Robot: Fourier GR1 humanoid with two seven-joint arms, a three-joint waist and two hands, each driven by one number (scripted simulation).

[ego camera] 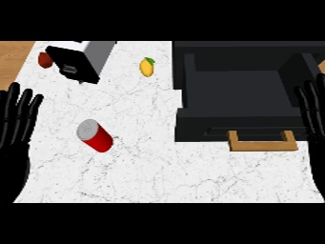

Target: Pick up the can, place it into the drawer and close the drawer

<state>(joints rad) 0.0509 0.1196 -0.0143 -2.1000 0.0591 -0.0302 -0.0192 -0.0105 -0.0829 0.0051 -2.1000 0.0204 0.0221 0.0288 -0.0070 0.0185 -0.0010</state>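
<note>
White marble covers the bench (144,167) you are looking down on, with a strip of wooden floor (6,52) showing past its far left corner. Your can (94,136) is red with a silver top, standing upright on the left half of the bench, roughly midway between the near and far edges, touching nothing. Your drawer (238,93) is a dark box standing open on the right half of the bench, its inside bare, and its tan handle (262,141) sticks out toward the near edge. You can see a small yellow fruit (147,66) with a green tip near the far edge, just left of the drawer and apart from it. At the far left corner stands a white and black appliance (77,59), and a small reddish object (45,59) sits just beside it on its left; what it is you cannot tell.

Your left hand (6,128) shows at the bench's left edge, fingers straight and spread, pointing away from you, holding nothing and well apart from the can. Your right hand (323,119) shows at the right edge beside the drawer's right wall, fingers likewise straight and spread, holding nothing.
</note>
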